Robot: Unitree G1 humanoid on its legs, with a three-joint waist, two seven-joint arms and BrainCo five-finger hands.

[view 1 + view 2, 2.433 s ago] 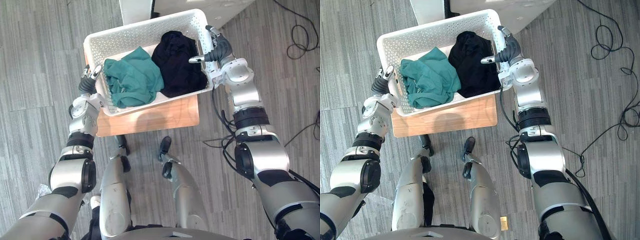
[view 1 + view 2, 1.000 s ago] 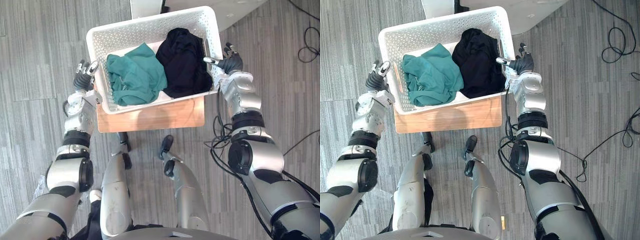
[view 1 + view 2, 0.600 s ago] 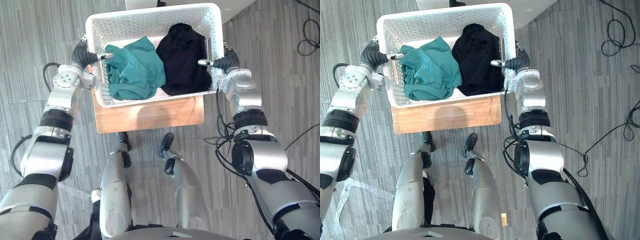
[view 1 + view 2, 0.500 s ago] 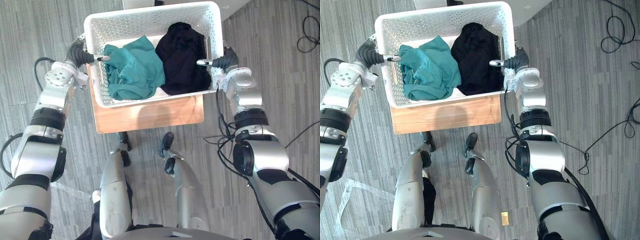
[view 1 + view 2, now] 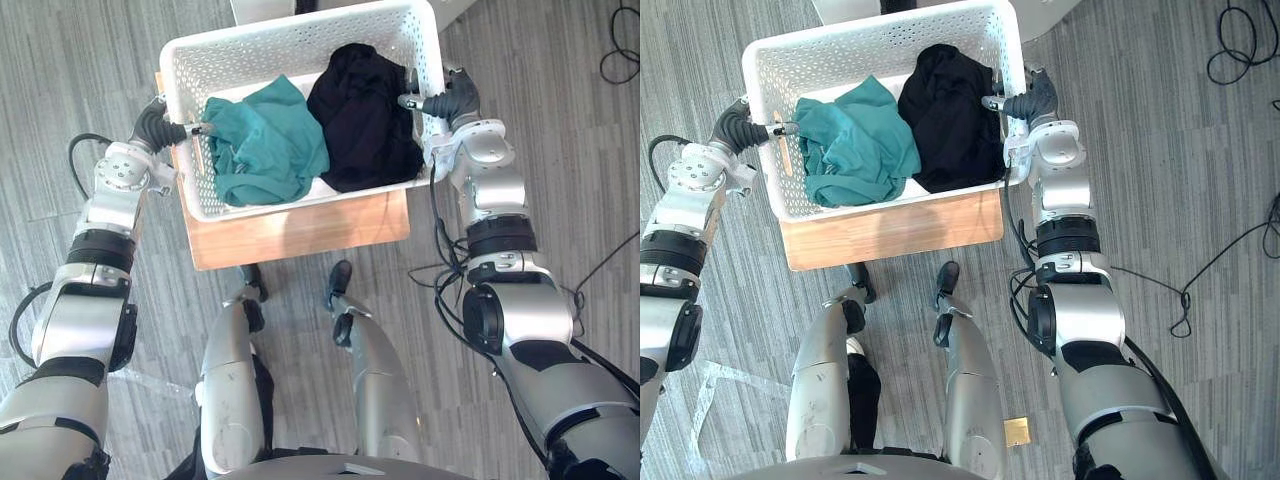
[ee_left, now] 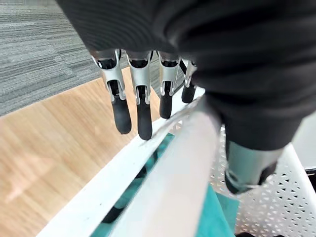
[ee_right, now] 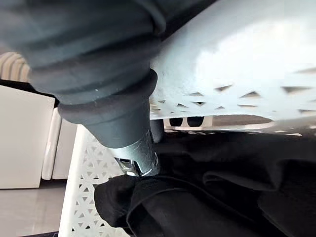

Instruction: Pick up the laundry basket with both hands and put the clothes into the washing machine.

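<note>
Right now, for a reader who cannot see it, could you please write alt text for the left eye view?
Seen from above, a white laundry basket holds a green garment and a black garment, with a wooden table below it. The robot's left hand is closing on the basket's left rim, and the right hand is at the right rim.

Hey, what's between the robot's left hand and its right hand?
The white laundry basket spans it, left hand to right hand, holding a green garment and a black garment; left eye view.
</note>
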